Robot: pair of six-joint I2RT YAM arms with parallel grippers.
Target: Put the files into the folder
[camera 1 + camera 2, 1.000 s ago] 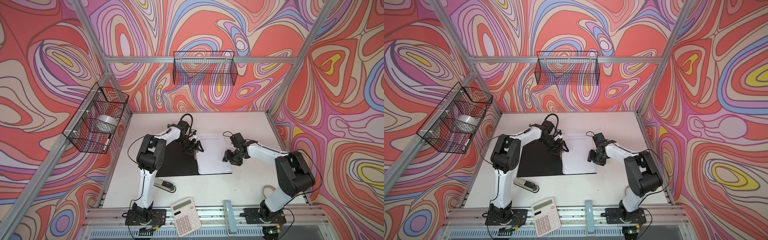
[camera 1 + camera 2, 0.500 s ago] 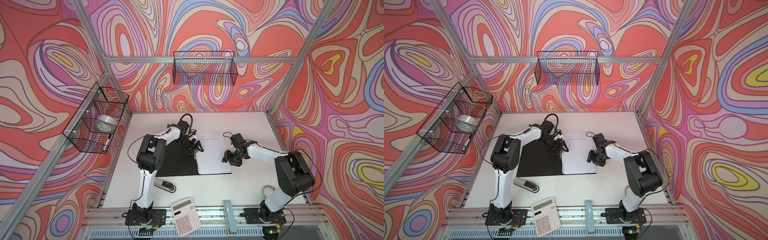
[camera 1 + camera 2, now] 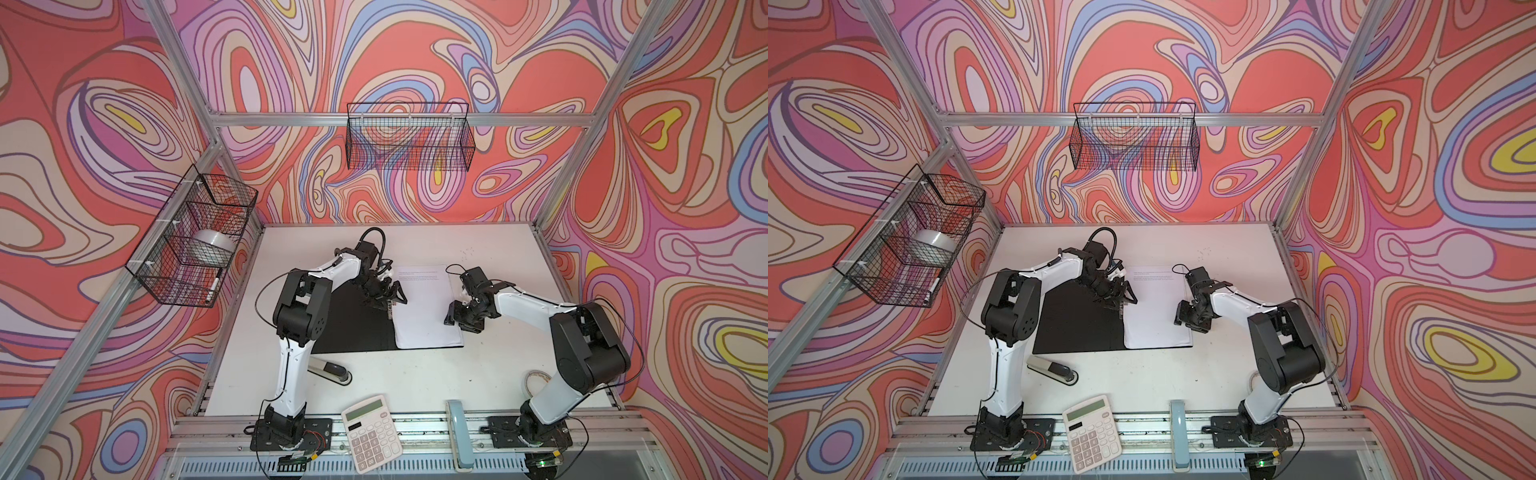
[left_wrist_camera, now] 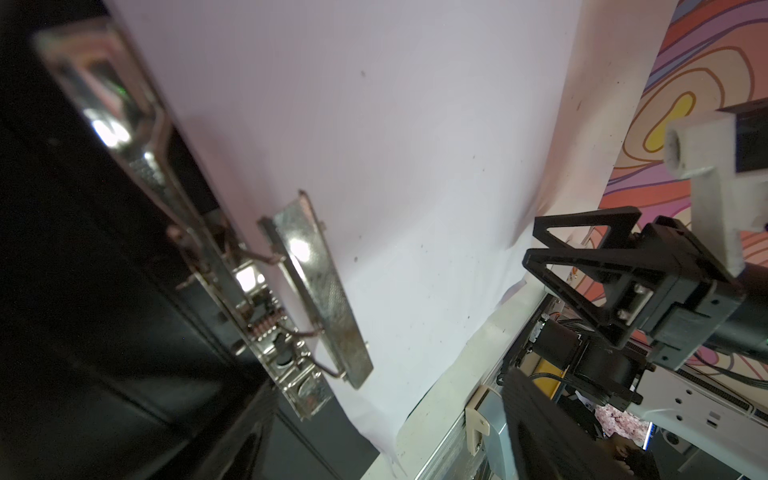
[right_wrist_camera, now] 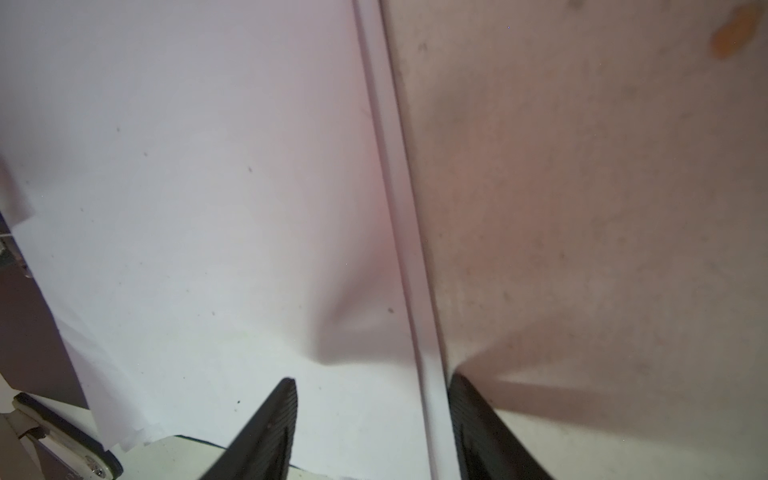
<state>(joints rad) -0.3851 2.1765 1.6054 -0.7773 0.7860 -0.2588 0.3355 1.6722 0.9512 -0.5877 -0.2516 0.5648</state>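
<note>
Files are lying flat at the right gripper, whose jaws are apart and straddling their edge. Left gripper, also spread, is hovering by the folder clip. I'd be sliding flatter and slower.

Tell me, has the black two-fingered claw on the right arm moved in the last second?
No. The right gripper stays put, straddling the right edge of the white paper sheets, as before.

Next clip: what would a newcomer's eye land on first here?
The loud swirling red, pink and blue walls around the whole cell. Then, mid-table, the open black folder with white files on its right half, the left claw at the spine and the right claw at the sheets' outer edge.
</note>
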